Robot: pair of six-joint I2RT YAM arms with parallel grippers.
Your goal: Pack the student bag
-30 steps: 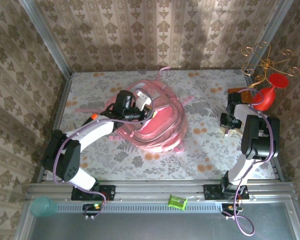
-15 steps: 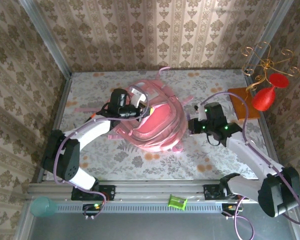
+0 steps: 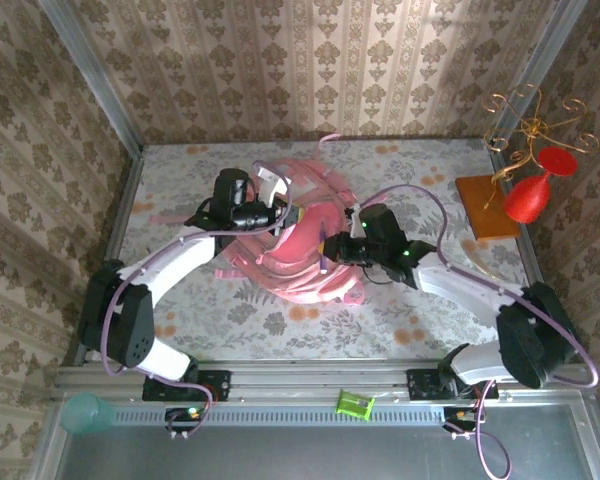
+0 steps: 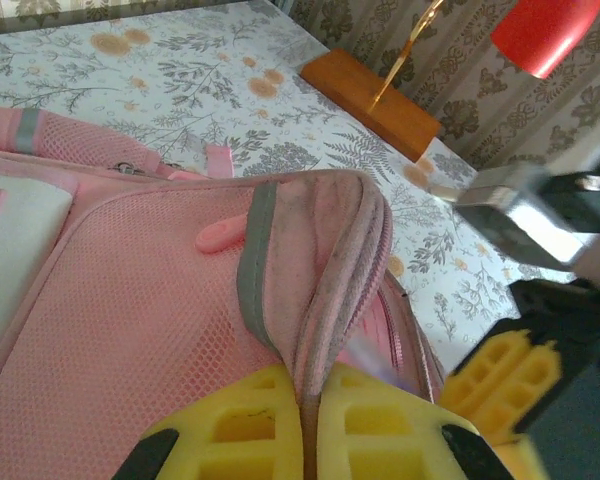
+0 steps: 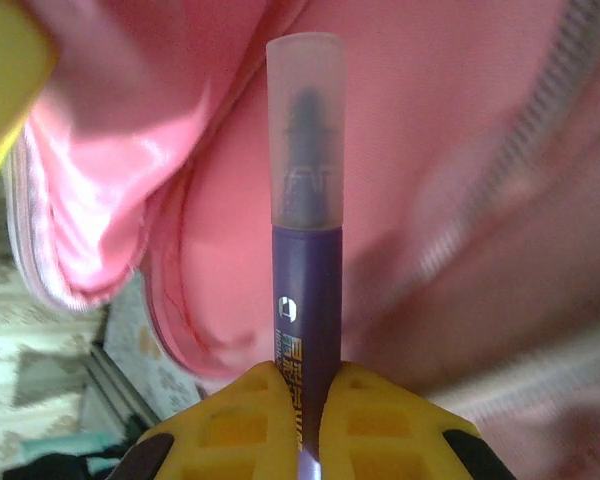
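The student bag is a big pink backpack lying in the middle of the table with its main opening held agape. My left gripper is shut on the bag's zip edge and lifts it; the yellow pads pinch the fabric. My right gripper is over the opening from the right, shut on a purple highlighter with a clear cap. The cap end points into the bag's pink lining. The right gripper's yellow fingers show beside the opening in the left wrist view.
A gold wire stand with a red goblet sits on an orange wooden base at the back right. A green item lies on the front rail and a teal cup at the near left.
The right arm swung from the table's right side leftward to the bag's opening, carrying the highlighter. The left gripper kept its grip and pulled the bag edge slightly up.
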